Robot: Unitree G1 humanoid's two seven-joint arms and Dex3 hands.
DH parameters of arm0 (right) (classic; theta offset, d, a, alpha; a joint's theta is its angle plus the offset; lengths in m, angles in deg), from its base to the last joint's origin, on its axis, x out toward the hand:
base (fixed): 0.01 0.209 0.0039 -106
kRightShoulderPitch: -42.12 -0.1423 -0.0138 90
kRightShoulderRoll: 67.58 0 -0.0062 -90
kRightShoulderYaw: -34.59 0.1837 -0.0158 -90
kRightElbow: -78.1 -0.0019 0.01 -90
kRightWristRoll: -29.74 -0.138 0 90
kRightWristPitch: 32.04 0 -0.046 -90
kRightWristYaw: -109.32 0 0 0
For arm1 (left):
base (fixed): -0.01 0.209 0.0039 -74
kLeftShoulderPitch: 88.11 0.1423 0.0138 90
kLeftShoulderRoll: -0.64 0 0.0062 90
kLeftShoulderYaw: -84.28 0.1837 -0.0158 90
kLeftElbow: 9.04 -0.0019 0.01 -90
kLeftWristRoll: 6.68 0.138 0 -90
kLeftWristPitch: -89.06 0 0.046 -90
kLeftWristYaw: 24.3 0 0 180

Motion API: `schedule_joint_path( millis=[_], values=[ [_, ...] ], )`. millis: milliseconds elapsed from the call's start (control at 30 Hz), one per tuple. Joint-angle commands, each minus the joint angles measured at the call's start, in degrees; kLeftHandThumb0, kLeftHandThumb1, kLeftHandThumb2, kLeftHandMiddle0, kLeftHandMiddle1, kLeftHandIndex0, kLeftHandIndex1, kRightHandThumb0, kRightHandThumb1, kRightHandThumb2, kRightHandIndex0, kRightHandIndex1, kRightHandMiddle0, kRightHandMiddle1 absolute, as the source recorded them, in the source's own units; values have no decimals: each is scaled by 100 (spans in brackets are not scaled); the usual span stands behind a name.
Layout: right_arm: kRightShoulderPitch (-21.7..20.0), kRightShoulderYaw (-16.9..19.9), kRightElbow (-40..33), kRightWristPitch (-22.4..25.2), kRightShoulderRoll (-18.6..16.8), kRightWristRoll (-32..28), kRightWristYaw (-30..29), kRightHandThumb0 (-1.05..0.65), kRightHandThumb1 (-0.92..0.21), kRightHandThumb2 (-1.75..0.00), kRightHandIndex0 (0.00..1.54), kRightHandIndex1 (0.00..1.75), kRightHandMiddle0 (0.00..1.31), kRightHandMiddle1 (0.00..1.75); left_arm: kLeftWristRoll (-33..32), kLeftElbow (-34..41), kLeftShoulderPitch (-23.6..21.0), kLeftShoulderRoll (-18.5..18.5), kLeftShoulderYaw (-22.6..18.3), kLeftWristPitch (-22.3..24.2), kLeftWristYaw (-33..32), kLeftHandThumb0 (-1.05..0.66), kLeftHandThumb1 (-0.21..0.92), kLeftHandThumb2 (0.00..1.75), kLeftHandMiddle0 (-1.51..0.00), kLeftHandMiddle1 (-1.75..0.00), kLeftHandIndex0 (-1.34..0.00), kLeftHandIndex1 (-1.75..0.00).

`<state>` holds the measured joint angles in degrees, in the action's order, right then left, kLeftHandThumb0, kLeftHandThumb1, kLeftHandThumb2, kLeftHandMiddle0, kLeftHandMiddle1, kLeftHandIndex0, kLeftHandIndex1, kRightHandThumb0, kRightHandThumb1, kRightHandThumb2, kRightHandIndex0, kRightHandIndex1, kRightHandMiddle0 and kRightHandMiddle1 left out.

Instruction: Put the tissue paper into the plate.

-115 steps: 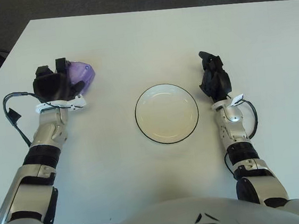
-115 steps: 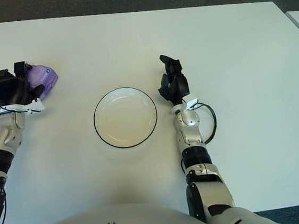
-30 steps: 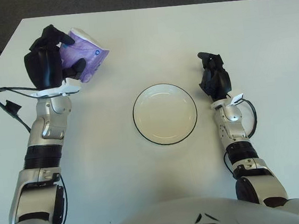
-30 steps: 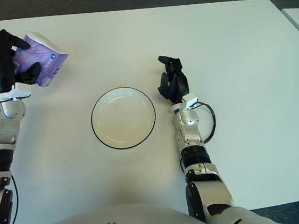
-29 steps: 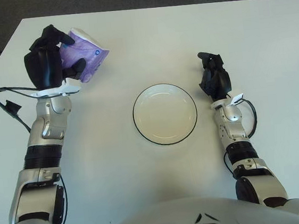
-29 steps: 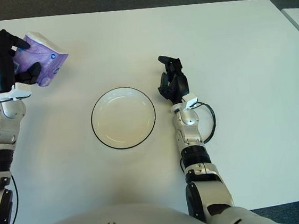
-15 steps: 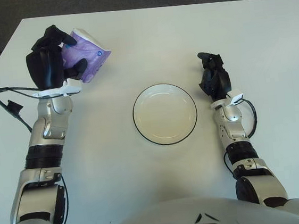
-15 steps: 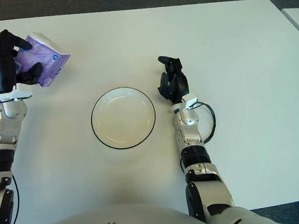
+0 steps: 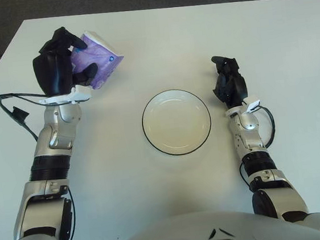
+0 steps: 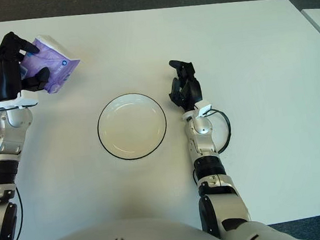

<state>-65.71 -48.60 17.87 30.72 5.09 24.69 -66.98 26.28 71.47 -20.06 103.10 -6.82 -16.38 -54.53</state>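
A purple tissue pack point(image 9: 99, 63) is held up above the table's far left by my left hand point(image 9: 63, 67), whose black fingers are curled around it. The pack is tilted, its far end pointing up and right. A white plate point(image 9: 176, 121) with a dark rim lies empty at the table's middle, well to the right of and nearer than the pack. My right hand point(image 9: 228, 84) shows just right of the plate, fingers relaxed and holding nothing.
The white table point(image 9: 158, 45) spans the whole view, with dark floor beyond its far edge. A black cable point(image 9: 16, 112) loops from my left wrist. Another cable point(image 9: 266, 123) loops beside my right forearm.
My left hand has carried the tissue pack a little to the right, toward the plate, since a second ago. The right hand has not moved.
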Motion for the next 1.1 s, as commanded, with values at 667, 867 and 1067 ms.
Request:
schedule_joint_path(
  millis=[667, 867, 1067],
  values=[
    [757, 24, 1002, 361, -67, 12, -59, -59, -92, -79, 38, 14, 0, 109, -12, 1154, -50, -702, 346, -904, 448, -51, 23, 143, -128, -175, -68, -175],
    [720, 26, 1082, 318, -64, 9, -52, -57, -92, -79, 38, 15, 1, 110, -12, 1199, -100, -816, 345, -959, 538, -50, 24, 141, -127, -175, -67, -175],
    [694, 19, 1159, 271, -53, 29, -61, -57, -92, -78, 38, 15, 3, 111, -6, 1248, -109, -897, 357, -969, 619, -50, 25, 140, -127, -175, -66, -175]
  ],
)
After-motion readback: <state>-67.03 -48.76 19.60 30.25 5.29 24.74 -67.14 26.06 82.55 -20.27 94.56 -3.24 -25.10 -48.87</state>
